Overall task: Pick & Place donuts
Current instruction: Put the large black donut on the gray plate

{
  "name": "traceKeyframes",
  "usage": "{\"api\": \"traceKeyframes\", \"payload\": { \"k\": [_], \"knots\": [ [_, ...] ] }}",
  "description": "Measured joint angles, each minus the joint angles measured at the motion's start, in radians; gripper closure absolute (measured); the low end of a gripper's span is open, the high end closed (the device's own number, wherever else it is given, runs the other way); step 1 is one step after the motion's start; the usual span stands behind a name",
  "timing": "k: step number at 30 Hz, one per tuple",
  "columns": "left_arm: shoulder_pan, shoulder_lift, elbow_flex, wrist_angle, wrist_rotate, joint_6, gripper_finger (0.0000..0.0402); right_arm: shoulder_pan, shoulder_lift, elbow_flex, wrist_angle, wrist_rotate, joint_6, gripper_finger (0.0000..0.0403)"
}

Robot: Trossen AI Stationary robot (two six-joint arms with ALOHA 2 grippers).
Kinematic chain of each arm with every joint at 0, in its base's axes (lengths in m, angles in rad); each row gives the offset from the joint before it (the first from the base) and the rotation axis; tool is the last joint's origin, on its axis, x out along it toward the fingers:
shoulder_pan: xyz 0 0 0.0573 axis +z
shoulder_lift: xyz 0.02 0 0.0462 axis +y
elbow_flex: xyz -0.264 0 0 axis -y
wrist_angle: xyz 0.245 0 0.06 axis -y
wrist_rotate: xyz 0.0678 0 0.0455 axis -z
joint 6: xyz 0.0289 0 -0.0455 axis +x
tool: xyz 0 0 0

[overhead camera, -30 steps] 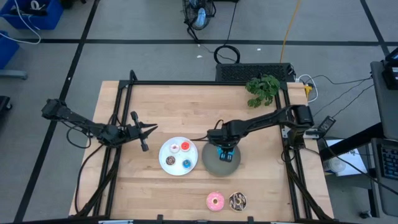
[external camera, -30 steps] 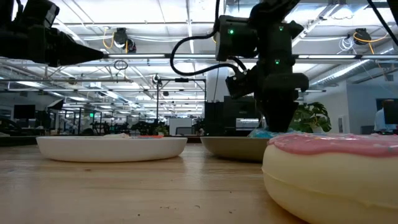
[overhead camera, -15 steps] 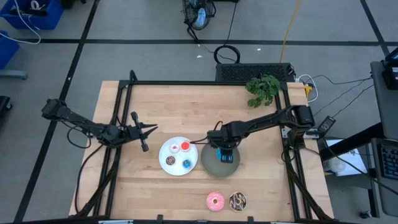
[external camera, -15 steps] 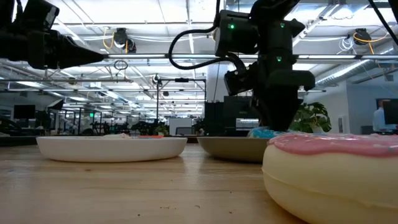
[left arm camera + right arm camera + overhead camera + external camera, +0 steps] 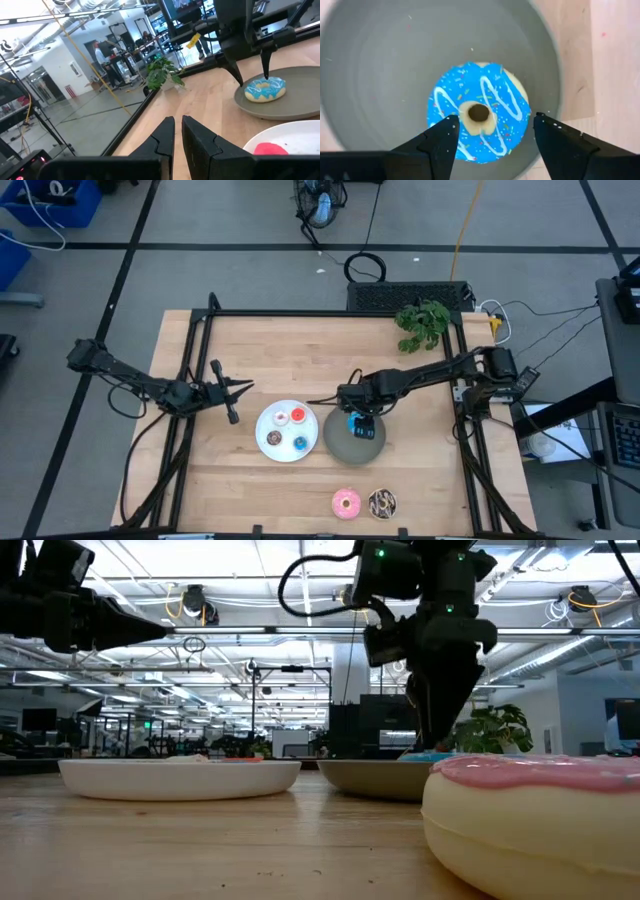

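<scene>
The blue sprinkled donut lies flat in the round grey plate, and shows in the left wrist view too. My right gripper hangs open just above it, pointing down, with one finger on each side, and touches nothing. The white plate holds the tiny red, white-pink, dark brown and blue donuts. The pink donut and the chocolate sprinkled donut lie on the table near its front edge. My left gripper is slightly open and waits left of the white plate.
A green plant stands at the table's far right corner. A black frame rail runs along the table's left side under my left arm. Bare wood lies between the plates and the far edge.
My right gripper has gone up from the grey plate, away from the blue sprinkled donut, which stays lying in the plate.
</scene>
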Motion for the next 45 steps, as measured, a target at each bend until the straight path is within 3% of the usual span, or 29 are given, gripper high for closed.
{"api": "traceKeyframes", "payload": {
  "k": [7,10,13,18,21,28,35,45],
  "knots": [
    [0.000,0.000,0.000,0.000,0.002,0.000,0.0360,0.006,-0.096,0.000,0.003,-0.002,0.003,0.0157],
    [0.000,0.000,0.000,0.000,0.002,0.000,0.0360,0.053,-0.164,0.000,0.003,0.001,0.021,0.0173],
    [0.000,0.000,0.000,-0.009,0.002,0.000,0.0360,0.151,-0.219,0.000,0.004,0.024,0.080,0.0213],
    [0.000,0.000,0.000,-0.022,0.002,-0.001,0.0360,0.331,-0.251,0.000,-0.003,0.243,0.227,0.0323],
    [0.000,0.000,0.000,-0.021,0.002,-0.001,0.0360,0.411,-0.247,0.000,-0.001,0.292,0.310,0.0388],
    [0.000,0.000,0.000,-0.017,0.002,-0.001,0.0360,0.544,-0.242,-0.053,0.203,0.345,0.313,0.0376],
    [0.000,0.000,0.000,-0.022,-0.005,-0.001,0.0360,0.600,-0.242,-0.147,0.412,0.314,0.252,0.0399],
    [0.000,0.000,0.000,-0.030,-0.006,-0.011,0.0360,0.554,-0.242,-0.157,0.407,0.315,0.428,0.0402]
  ]
}}
